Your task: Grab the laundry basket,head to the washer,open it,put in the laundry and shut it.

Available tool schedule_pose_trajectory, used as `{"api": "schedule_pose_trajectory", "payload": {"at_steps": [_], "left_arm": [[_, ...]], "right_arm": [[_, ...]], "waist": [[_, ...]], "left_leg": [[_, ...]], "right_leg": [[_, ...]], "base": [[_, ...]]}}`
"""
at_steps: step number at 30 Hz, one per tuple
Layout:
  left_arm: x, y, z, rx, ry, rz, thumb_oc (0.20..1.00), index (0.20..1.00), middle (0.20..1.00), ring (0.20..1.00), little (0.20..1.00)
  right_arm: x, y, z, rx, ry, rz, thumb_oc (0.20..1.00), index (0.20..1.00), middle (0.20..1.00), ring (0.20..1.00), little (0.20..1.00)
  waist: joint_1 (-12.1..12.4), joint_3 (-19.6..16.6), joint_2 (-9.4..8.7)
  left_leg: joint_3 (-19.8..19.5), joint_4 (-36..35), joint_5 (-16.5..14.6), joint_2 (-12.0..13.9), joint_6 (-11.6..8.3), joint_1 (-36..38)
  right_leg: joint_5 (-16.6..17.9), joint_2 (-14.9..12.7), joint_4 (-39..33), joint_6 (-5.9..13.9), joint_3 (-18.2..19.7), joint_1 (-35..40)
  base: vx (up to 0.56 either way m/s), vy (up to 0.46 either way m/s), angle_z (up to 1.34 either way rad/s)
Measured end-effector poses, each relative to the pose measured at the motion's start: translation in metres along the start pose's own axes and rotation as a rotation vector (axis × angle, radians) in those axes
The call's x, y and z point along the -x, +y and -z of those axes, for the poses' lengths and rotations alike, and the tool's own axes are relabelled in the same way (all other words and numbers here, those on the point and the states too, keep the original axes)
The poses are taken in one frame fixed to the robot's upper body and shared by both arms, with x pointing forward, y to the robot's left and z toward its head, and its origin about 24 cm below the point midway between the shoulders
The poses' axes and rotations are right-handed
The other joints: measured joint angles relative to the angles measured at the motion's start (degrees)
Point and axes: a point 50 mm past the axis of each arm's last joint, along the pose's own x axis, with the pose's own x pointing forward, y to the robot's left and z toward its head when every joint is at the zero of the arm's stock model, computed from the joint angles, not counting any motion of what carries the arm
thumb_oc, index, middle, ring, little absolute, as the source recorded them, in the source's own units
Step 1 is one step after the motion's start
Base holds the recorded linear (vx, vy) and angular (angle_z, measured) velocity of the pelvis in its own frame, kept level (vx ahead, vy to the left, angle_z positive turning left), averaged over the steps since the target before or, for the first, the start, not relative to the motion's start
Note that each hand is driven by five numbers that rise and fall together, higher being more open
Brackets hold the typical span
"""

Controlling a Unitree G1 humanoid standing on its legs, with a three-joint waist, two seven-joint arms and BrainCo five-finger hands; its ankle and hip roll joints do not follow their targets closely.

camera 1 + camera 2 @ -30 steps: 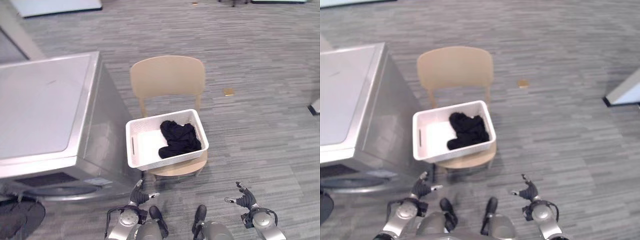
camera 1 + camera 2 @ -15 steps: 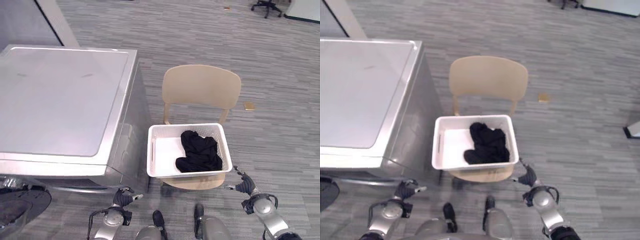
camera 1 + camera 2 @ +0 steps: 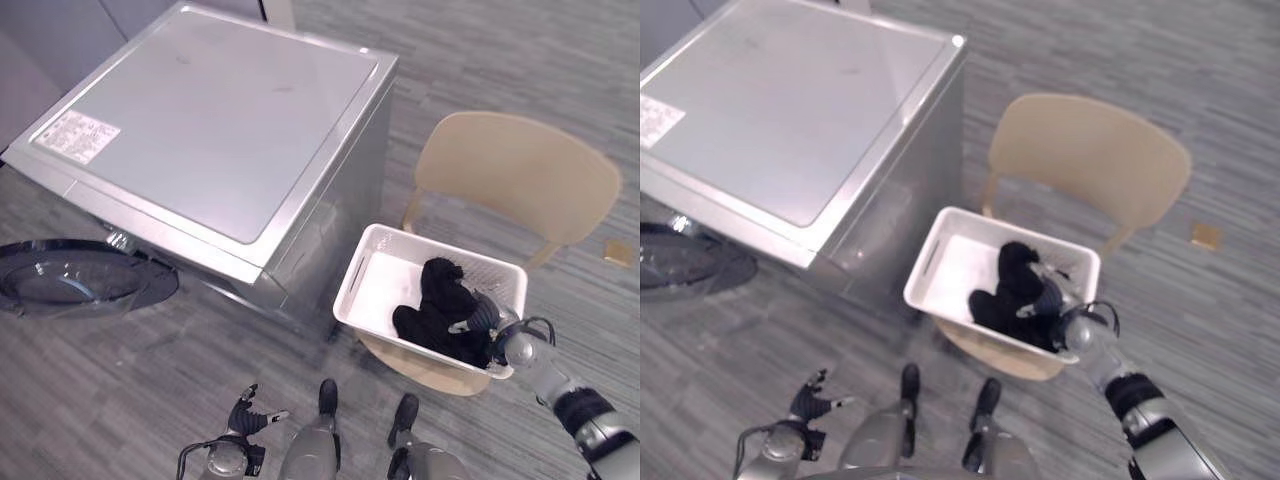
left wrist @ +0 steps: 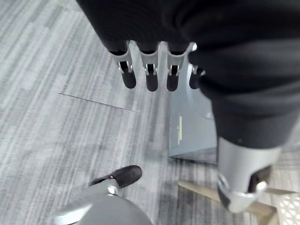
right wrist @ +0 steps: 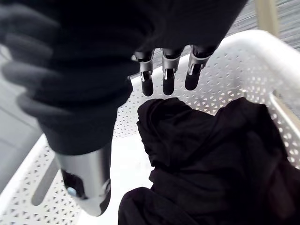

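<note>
My right hand point(image 5: 164, 75) hangs open, empty, over the black laundry point(image 3: 445, 305) in the basket point(image 3: 375, 265) on the chair point(image 3: 520, 170); left hand point(image 4: 147, 70) idle, open. I should curl deep, gathering all the cloth

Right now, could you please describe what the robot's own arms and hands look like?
Both arms are silver-grey and jointed, with a dark band near the right forearm. The right hand and the left hand look alike: a dark ribbed cover over the back of the hand and wrist, a row of slim silver fingers ending in dark rounded tips, and a thicker silver thumb set apart, also dark-tipped.
</note>
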Motion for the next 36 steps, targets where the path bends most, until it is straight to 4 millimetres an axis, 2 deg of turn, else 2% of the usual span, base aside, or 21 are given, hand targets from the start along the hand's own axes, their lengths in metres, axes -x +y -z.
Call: {"api": "schedule_pose_trajectory", "payload": {"at_steps": [1, 3, 6, 7, 9, 13, 14, 15, 18, 19, 23, 24, 25, 27, 28, 30, 31, 32, 34, 36], "left_arm": [[-0.003, 0.004, -0.008, 0.005, -0.030, -0.018, 1.000, 1.000, 1.000, 1.000, 1.000], [-0.006, 0.009, -0.017, -0.003, -0.063, -0.039, 1.000, 1.000, 1.000, 1.000, 1.000], [-0.012, 0.015, -0.031, 0.027, -0.105, -0.063, 1.000, 1.000, 1.000, 1.000, 1.000], [-0.015, 0.016, -0.042, 0.047, -0.140, -0.069, 1.000, 1.000, 1.000, 1.000, 1.000], [-0.018, 0.020, -0.055, 0.059, -0.182, -0.083, 1.000, 1.000, 1.000, 1.000, 1.000], [-0.023, 0.023, -0.075, 0.073, -0.234, -0.087, 1.000, 1.000, 1.000, 1.000, 1.000], [-0.025, 0.023, -0.080, 0.080, -0.244, -0.084, 1.000, 1.000, 1.000, 1.000, 1.000], [-0.027, 0.024, -0.087, 0.078, -0.259, -0.085, 1.000, 1.000, 1.000, 1.000, 1.000], [-0.029, 0.024, -0.095, 0.072, -0.277, -0.078, 1.000, 1.000, 1.000, 1.000, 1.000], [-0.028, 0.022, -0.096, 0.072, -0.283, -0.072, 1.000, 1.000, 1.000, 1.000, 1.000], [-0.027, 0.019, -0.093, 0.073, -0.278, -0.061, 1.000, 1.000, 1.000, 1.000, 1.000], [-0.026, 0.018, -0.093, 0.076, -0.281, -0.055, 1.000, 1.000, 1.000, 1.000, 1.000], [-0.026, 0.018, -0.092, 0.075, -0.279, -0.055, 1.000, 1.000, 1.000, 1.000, 1.000], [-0.025, 0.017, -0.093, 0.081, -0.285, -0.049, 1.000, 1.000, 1.000, 1.000, 1.000], [-0.023, 0.016, -0.090, 0.085, -0.284, -0.044, 1.000, 1.000, 1.000, 1.000, 1.000], [-0.020, 0.018, -0.079, 0.096, -0.253, -0.053, 1.000, 1.000, 1.000, 1.000, 1.000], [-0.019, 0.019, -0.076, 0.100, -0.240, -0.053, 1.000, 1.000, 1.000, 1.000, 1.000], [-0.017, 0.021, -0.067, 0.111, -0.217, -0.058, 1.000, 1.000, 1.000, 1.000, 1.000], [-0.014, 0.022, -0.056, 0.117, -0.185, -0.063, 1.000, 1.000, 1.000, 1.000, 1.000], [-0.011, 0.023, -0.044, 0.130, -0.145, -0.066, 1.000, 1.000, 1.000, 1.000, 1.000]], "right_arm": [[-0.008, -0.011, 0.005, 0.027, 0.045, 0.034, 1.000, 1.000, 1.000, 1.000, 1.000], [-0.015, -0.022, 0.011, 0.045, 0.108, 0.067, 1.000, 1.000, 1.000, 1.000, 1.000], [-0.018, -0.028, 0.021, 0.049, 0.184, 0.094, 1.000, 1.000, 1.000, 1.000, 1.000], [-0.020, -0.036, 0.026, 0.057, 0.223, 0.118, 1.000, 1.000, 1.000, 1.000, 1.000], [-0.022, -0.044, 0.026, 0.052, 0.249, 0.149, 1.000, 1.000, 1.000, 1.000, 1.000], [-0.027, -0.048, 0.020, -0.017, 0.265, 0.190, 1.000, 1.000, 1.000, 1.000, 1.000], [-0.029, -0.046, 0.016, -0.043, 0.260, 0.186, 0.802, 0.802, 0.802, 0.802, 0.802], [-0.030, -0.045, 0.012, -0.089, 0.247, 0.187, 0.200, 0.200, 0.200, 0.200, 0.200], [-0.033, -0.048, -0.001, -0.211, 0.197, 0.182, 0.200, 0.200, 0.200, 0.200, 0.200], [-0.036, -0.048, -0.014, -0.335, 0.145, 0.164, 0.200, 0.200, 0.200, 0.200, 0.200], [-0.038, -0.030, -0.042, -0.532, 0.047, 0.090, 0.200, 0.200, 0.200, 0.200, 0.200], [-0.033, -0.020, -0.054, -0.637, -0.013, 0.055, 0.200, 0.200, 0.200, 0.200, 0.200], [-0.032, -0.017, -0.058, -0.661, -0.034, 0.043, 0.200, 0.200, 0.200, 0.200, 0.200], [-0.026, -0.018, -0.063, -0.764, -0.085, 0.052, 0.200, 0.200, 0.200, 0.200, 0.200], [-0.019, -0.025, -0.067, -0.845, -0.140, 0.073, 0.200, 0.200, 0.200, 0.200, 0.200], [-0.015, -0.027, -0.075, -0.884, -0.198, 0.075, 0.200, 0.200, 0.200, 0.200, 0.200], [-0.012, -0.028, -0.074, -0.915, -0.210, 0.079, 0.200, 0.200, 0.200, 0.200, 0.200], [-0.001, -0.028, -0.073, -0.990, -0.251, 0.082, 0.200, 0.200, 0.200, 0.200, 0.200], [0.005, -0.021, -0.069, -1.023, -0.253, 0.074, 0.200, 0.200, 0.200, 0.200, 0.200], [0.018, -0.018, -0.067, -1.103, -0.286, 0.061, 0.200, 0.200, 0.200, 0.200, 0.200]], "waist": [[0.3, 1.6, 0.84], [1.1, 3.4, 1.00], [2.3, 5.6, 1.30], [2.6, 6.0, 1.53], [3.1, 7.3, 1.90], [3.1, 7.7, 1.94], [3.0, 7.7, 1.93], [3.0, 7.6, 1.90], [2.8, 7.6, 1.91], [2.9, 7.6, 1.92], [2.9, 7.6, 1.87], [2.7, 7.5, 1.80], [2.7, 7.4, 1.60], [2.6, 7.3, 1.34], [1.9, 7.2, 1.05], [0.8, 6.2, -0.23], [0.6, 5.9, -0.72], [-0.2, 5.0, -2.02], [-0.7, 2.7, -3.35], [-1.6, 1.9, -4.11]], "left_leg": [[-0.7, -0.3, 0.9, -0.1, 0.20, -1.9], [-1.5, -0.7, 2.1, -0.4, 0.35, -3.9], [-2.0, -0.9, 2.5, -0.9, 0.30, -4.9], [-2.0, -0.9, 2.5, -1.1, 0.31, -6.0], [-2.1, -1.0, 2.7, -1.6, 0.47, -6.7], [-2.2, -1.0, 2.7, -2.0, 0.46, -7.7], [-2.5, -1.0, 2.7, -2.0, 0.46, -7.6], [-3.2, -1.1, 2.7, -2.0, 0.46, -7.6], [-3.4, -1.1, 2.7, -1.8, 0.35, -7.4], [-3.5, -1.4, 2.7, -1.7, 0.33, -6.7], [-3.5, -2.0, 2.9, -1.5, 0.13, -4.8], [-3.5, -2.0, 2.9, -1.6, 0.13, -3.8], [-3.5, -2.1, 2.9, -1.6, 0.13, -3.5], [-3.5, -2.5, 2.9, -1.7, 0.12, -2.4], [-3.5, -2.8, 2.9, -1.8, 0.12, -1.2], [-3.1, -3.2, 2.8, -1.9, 0.10, 0.1], [-3.0, -3.4, 2.8, -1.9, 0.10, 0.8], [-2.9, -3.5, 2.5, -1.9, -0.13, 2.4], [-2.1, -3.5, 2.1, -1.9, -0.10, 2.9], [-1.6, -3.5, 1.5, -2.0, 0.20, 5.4]], "right_leg": [[0.0, -0.3, 0.4, -0.01, -1.3, -1.5], [0.1, -0.5, 1.0, -0.07, -2.0, -3.6], [0.3, -1.1, 1.5, -0.46, -2.5, -4.7], [0.3, -1.4, 1.7, -0.47, -2.5, -6.0], [0.6, -1.8, 1.8, -0.86, -2.5, -6.5], [0.6, -2.1, 1.8, -0.85, -2.5, -7.3], [0.6, -2.1, 1.7, -0.83, -2.4, -7.2], [0.5, -1.9, 1.1, -0.83, -2.5, -6.7], [0.6, -1.6, 0.4, -0.86, -2.8, -5.9], [0.6, -1.2, -0.2, -0.88, -2.9, -5.1], [0.6, -1.0, -0.7, -0.90, -2.9, -3.3], [0.6, -1.0, -0.8, -0.90, -3.0, -2.1], [0.6, -1.1, -0.8, -0.90, -2.9, -1.9], [0.6, -1.2, -0.9, -0.89, -2.9, -0.9], [0.6, -1.3, -0.9, -0.88, -2.9, 0.2], [0.6, -1.4, -0.9, -0.84, -2.4, 1.2], [0.6, -1.4, -0.9, -0.83, -2.3, 1.7], [0.4, -1.4, -0.9, -0.61, -2.2, 3.2], [0.1, -1.5, -1.0, -0.24, -1.6, 3.4], [0.1, -1.6, -1.0, -0.22, -1.2, 5.7]], "base": [[-0.02, 0.017, 0.44], [-0.02, 0.015, 0.28], [-0.01, 0.029, 0.12], [-0.01, 0.020, 0.05], [0.00, 0.025, 0.05], [0.02, -0.014, 0.06], [0.07, -0.057, 0.08], [0.06, -0.045, 0.10], [0.05, -0.013, 0.08], [0.03, 0.002, 0.03], [0.03, -0.010, 0.02], [0.04, -0.020, 0.06], [0.05, -0.020, 0.05], [0.06, -0.006, 0.03], [0.06, 0.016, 0.02], [0.08, 0.028, -0.07], [0.10, 0.038, -0.09], [0.09, 0.050, -0.07], [0.13, 0.072, -0.11], [0.12, 0.088, -0.14]]}}
